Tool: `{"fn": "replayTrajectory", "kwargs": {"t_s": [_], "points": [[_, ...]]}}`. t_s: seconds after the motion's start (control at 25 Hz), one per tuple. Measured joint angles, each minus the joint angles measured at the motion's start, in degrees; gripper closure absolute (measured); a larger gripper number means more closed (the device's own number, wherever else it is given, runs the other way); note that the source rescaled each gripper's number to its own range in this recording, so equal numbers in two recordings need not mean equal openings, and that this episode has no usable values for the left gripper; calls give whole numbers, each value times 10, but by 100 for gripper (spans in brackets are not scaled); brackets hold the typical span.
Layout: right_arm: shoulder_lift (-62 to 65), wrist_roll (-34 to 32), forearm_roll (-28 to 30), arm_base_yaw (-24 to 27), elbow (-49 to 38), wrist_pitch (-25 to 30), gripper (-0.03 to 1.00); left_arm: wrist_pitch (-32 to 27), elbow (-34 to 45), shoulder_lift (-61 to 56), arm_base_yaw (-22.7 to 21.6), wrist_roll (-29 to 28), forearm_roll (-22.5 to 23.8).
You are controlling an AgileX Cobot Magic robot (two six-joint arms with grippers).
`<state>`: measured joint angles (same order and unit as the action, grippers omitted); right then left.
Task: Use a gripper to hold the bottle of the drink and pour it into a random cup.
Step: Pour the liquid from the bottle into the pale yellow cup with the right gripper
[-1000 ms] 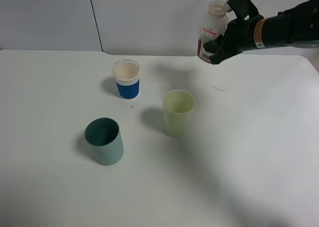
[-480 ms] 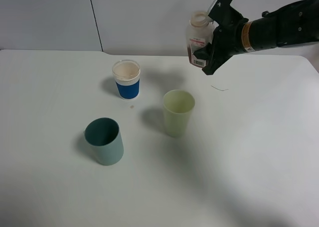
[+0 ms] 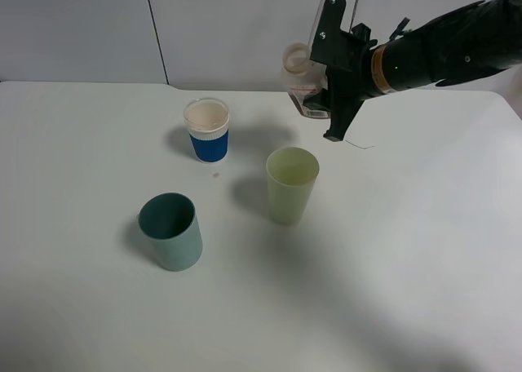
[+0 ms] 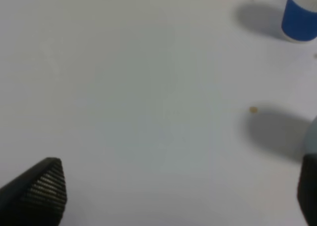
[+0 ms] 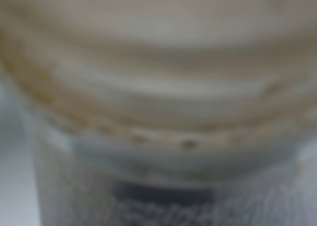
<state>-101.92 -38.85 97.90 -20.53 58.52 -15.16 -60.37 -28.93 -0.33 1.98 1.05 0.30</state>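
- The bottle of the drink (image 3: 300,78) is held up in the air by the right pincer (image 3: 325,70), well above the surface (image 3: 408,266).
- The right pincer is clamped on the bottle, with one black finger seen above it and one below it.
- A second ago the bottle was seen further to the right in the high view and stood almost straight up. Now it is moved to the left and tipped much more, so that its wide neck is pointed to the left.
- The bottle is now seen just over the far side of the cup (image 3: 292,184), and the two are not touching. It was well off to the right of the cup before.
- The arm with its orange-beige band is stretched further across the surface than it was.
- In the right wrist view only the bottle (image 5: 158,87) is seen, very close and blurred, so little more can be told from it.
- The cup is stood upright in the same spot as before.
- The teal tumbler (image 3: 171,229) and the paper cup (image 3: 206,130) are also not moved, and both are stood upright, apart from the cup.
- A small speck (image 3: 216,174) is seen on the surface just beside the paper cup.
- The left pincer (image 4: 173,186) is held over a bare part of the surface, with its two fingers (image 4: 37,191) spread wide apart and nothing between them.
- In the left wrist view the paper cup (image 4: 301,18) is seen far from that pincer.
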Motion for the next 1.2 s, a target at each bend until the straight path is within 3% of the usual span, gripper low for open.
{"fn": "replayTrajectory", "kwargs": {"t_s": [0.2,0.44,0.96,1.2], "points": [[0,-8,14,0,0,-4,97,0,0,0,0,0,0],[0,21,15,0,0,-50,97,0,0,0,0,0,0],[0,54,18,0,0,-50,97,0,0,0,0,0,0],[0,35,19,0,0,-48,97,0,0,0,0,0,0]]}}
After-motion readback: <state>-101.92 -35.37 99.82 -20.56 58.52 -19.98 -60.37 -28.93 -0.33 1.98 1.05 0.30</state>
